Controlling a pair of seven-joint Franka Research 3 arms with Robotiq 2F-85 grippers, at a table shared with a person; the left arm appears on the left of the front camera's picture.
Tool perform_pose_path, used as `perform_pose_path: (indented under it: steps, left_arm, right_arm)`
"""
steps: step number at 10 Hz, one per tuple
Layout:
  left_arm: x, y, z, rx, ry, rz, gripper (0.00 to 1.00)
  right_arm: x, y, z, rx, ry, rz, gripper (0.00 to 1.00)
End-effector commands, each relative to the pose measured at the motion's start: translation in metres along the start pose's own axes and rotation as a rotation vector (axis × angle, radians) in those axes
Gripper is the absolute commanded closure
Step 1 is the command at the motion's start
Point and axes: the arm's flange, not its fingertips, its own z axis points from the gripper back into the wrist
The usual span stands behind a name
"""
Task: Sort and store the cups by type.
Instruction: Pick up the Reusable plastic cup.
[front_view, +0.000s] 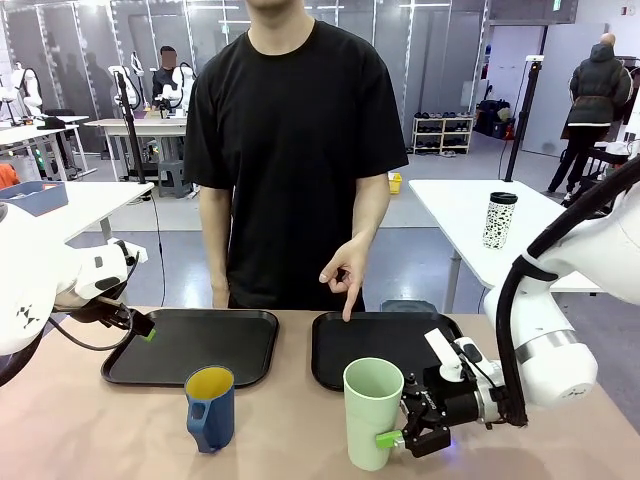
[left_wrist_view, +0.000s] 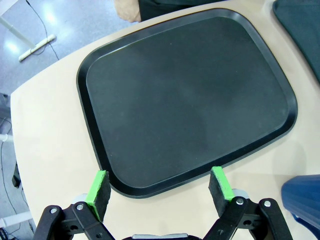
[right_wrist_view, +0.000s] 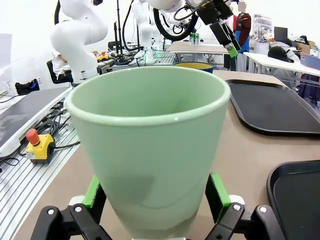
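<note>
Right wrist view: the right gripper (right_wrist_view: 156, 192) stands wide open, its green pads either side of the tall pale green plastic tumbler (right_wrist_view: 150, 135), not yet squeezing. This looks like the grasp step. Next it must close, lift, and carry the tumbler to the flat black plastic tray (front_view: 380, 340) just beyond, where the person's hand (front_view: 345, 272) points. The left gripper (left_wrist_view: 160, 186) hangs open; the dark blue handled mug (front_view: 210, 408) stands beside it.

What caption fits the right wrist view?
Open right gripper straddles the base of the pale green tumbler, black tray beyond.
</note>
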Motion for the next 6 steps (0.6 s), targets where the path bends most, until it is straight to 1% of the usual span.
perform_pose_path:
  steps: [1,6]
  left_arm:
    - [0.0006,0.0,0.0007,0.001,-0.002,-0.002,0.0]
    - [0.0006,0.0,0.0007,0.001,-0.002,-0.002,0.0]
  right_arm:
    - [-0.0238,0.0017,-0.0116,-0.015,-0.017,0.038,0.0]
    - [-0.033,0.0001,-0.021,-0.004,-0.033,0.025,0.0]
